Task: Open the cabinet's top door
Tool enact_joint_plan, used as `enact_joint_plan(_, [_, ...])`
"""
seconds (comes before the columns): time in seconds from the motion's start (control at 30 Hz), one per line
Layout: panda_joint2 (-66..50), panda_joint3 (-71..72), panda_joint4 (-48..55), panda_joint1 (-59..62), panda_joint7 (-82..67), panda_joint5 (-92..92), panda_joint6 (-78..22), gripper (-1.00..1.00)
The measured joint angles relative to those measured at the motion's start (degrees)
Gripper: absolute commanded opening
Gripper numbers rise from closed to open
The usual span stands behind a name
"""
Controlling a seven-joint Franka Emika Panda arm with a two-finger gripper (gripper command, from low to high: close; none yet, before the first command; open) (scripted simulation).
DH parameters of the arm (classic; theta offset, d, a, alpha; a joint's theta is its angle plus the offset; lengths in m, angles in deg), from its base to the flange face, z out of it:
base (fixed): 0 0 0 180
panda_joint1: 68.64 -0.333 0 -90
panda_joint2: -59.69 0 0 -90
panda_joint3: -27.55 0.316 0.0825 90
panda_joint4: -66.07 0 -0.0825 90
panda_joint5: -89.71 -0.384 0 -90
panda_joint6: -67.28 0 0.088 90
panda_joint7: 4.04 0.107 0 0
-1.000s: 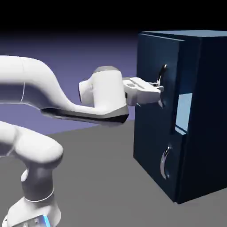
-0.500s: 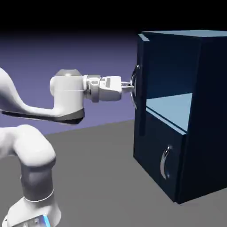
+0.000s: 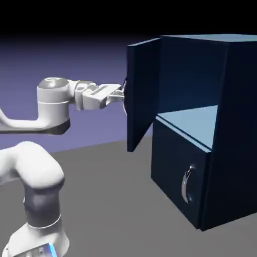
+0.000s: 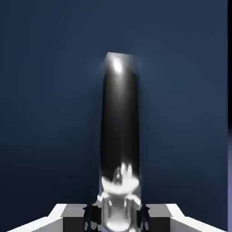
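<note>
My gripper [image 3: 120,94] is clamped on the silver handle [image 4: 120,136] of the top door [image 3: 141,95]. In the hand view the handle fills the space between my fingertips [image 4: 93,215] and runs up the dark-blue panel. The top door stands swung outward from the cabinet [image 3: 221,125], hinged at the left front edge and projecting toward my arm. The light-blue shelf [image 3: 193,123] inside is exposed. The lower door [image 3: 180,180] sits flush and closed, its small handle [image 3: 187,183] untouched
</note>
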Motion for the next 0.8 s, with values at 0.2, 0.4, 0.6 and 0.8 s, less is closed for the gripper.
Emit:
enact_joint_plan(0.2, [-4.6, 12.5, 5.4, 0.5, 0.5, -12.2, -11.9, -1.0])
enact_joint_plan(0.4, [-11.4, 24.9, 14.8, 6.1, 1.9, -22.5, -24.4, -1.0])
enact_joint_plan(0.6, [-17.5, 37.0, 27.0, 16.7, 3.1, -30.2, -36.5, -1.0])
enact_joint_plan(0.8, [-20.5, 47.3, 39.1, 29.1, 3.1, -35.3, -46.6, -1.0])
